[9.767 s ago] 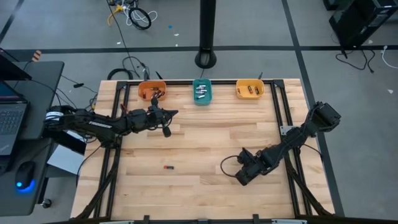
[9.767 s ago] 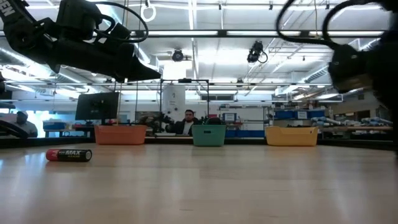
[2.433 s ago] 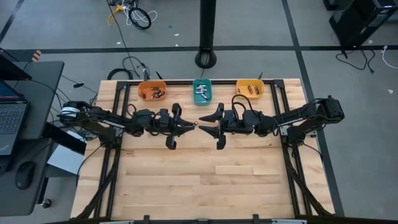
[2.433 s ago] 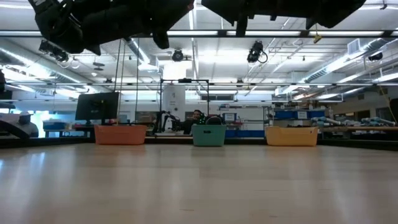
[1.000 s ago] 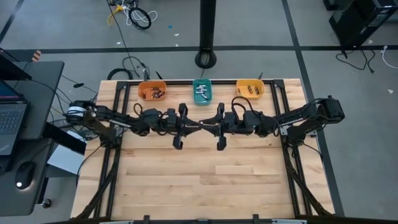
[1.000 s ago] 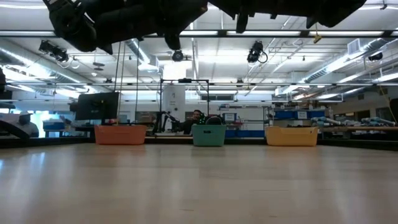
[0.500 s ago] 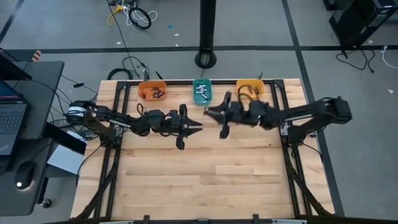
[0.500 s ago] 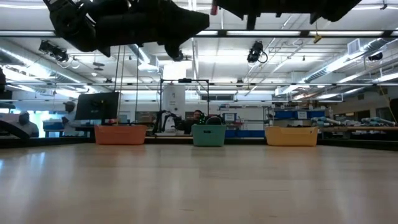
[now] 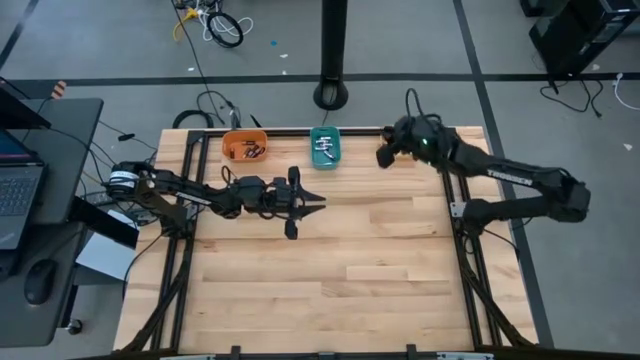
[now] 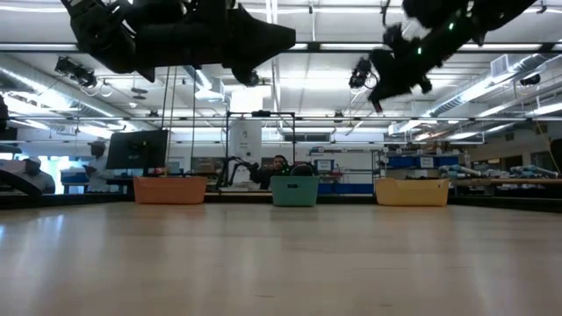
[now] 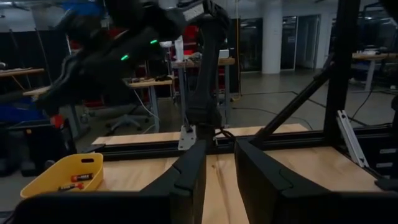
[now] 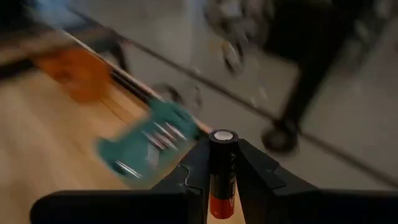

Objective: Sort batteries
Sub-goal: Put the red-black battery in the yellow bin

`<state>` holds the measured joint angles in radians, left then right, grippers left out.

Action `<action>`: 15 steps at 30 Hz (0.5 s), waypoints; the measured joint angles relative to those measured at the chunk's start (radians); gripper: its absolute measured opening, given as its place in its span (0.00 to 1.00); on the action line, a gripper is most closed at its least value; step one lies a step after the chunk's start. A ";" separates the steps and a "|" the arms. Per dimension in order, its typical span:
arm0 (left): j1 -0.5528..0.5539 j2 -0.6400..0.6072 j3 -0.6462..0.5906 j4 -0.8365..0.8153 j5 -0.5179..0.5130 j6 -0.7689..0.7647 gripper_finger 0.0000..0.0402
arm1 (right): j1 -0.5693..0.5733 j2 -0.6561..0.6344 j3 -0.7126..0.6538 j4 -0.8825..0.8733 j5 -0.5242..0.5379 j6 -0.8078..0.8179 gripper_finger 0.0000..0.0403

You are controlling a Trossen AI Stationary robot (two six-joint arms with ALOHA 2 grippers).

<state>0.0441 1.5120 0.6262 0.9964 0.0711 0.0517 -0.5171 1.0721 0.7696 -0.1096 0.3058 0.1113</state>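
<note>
My right gripper (image 9: pixel 384 157) hangs high over the table's far edge, above where the yellow bin (image 11: pixel 62 177) stands, and is shut on a black and orange battery (image 12: pixel 222 171). In the high view the right arm hides that bin. My left gripper (image 9: pixel 306 203) hovers level over the table's middle, pointing right, slightly open with nothing between its fingers (image 11: pixel 219 177). Other batteries lie in the orange bin (image 9: pixel 244 146), the teal bin (image 9: pixel 325 147) and the yellow bin. My right gripper pinches the battery between its two fingers (image 12: pixel 194 167) by its sides. The battery lies along the fingers, and its silver-capped end (image 12: pixel 222 135) sticks out past the fingertips. It is lifted clear of the table.
Three bins stand in a row along the far edge. A black frame rail (image 9: pixel 455 190) runs along the table's sides. A post base (image 9: pixel 330 95) stands beyond the far edge. The bare wood (image 9: pixel 330 280) stretches from the middle to the near edge.
My right gripper has drawn away from my left gripper at the table's middle, swung up and toward the far right, and now hangs over the yellow bin's place with the battery. My left gripper has stayed almost where it was.
</note>
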 joint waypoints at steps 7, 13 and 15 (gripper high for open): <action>0.000 0.000 0.000 -0.036 0.000 0.000 0.22 | -0.226 0.188 0.000 -0.080 -0.113 0.094 0.16; 0.000 0.000 0.000 -0.071 0.000 0.000 0.22 | -0.346 0.349 0.000 -0.111 -0.201 0.113 0.16; 0.000 0.000 0.000 -0.070 0.000 0.002 0.22 | -0.372 0.392 -0.001 -0.114 -0.202 0.114 0.16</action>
<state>0.0441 1.5120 0.6258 0.9264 0.0711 0.0534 -0.8891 1.4643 0.7689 -0.2234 0.1040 0.2253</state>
